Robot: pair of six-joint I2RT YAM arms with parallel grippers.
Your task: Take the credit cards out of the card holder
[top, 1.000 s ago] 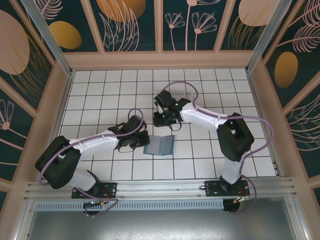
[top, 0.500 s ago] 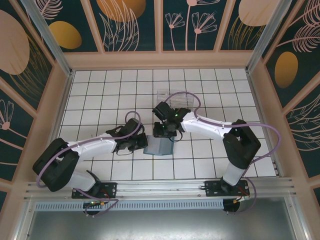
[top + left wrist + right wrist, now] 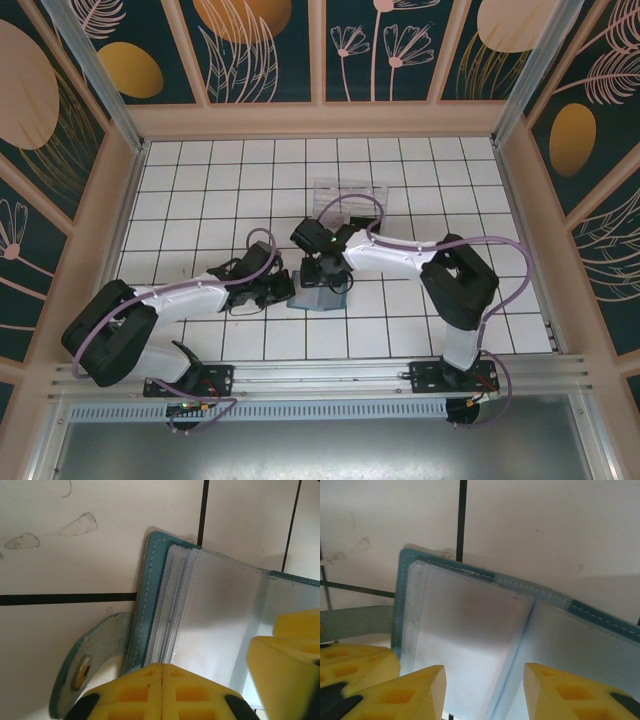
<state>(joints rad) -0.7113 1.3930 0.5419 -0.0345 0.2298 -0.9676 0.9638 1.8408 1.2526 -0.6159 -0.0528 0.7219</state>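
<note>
— Your left claw [image 3: 162, 680] is clenched on nothing, its tips at the left edge of the card holder [image 3: 316, 298] and seemingly pressing it down. The holder lies open on the tiles at the centre of the overhead frame. Your right claw [image 3: 485, 692] hangs just over the lining, jaws parted and empty.

— So where do I go in? I can't make out the credit cards inside.

— Nor can I. The clear pockets hide whatever they carry, but one dark card is already out, at the clear tray. Let the left pin that edge so the holder won't slide. Work one right finger under a pocket's lip, pinch only the card, then draw along the pocket rather than upward.

— And against a second ago?

— Your right arm was up over the clear tray [image 3: 350, 193] at the upper centre, covering it. Now the tray is in view with a black card at its lower right, and the claw has dropped onto the holder with wider jaws. Your left has barely shifted.
</note>
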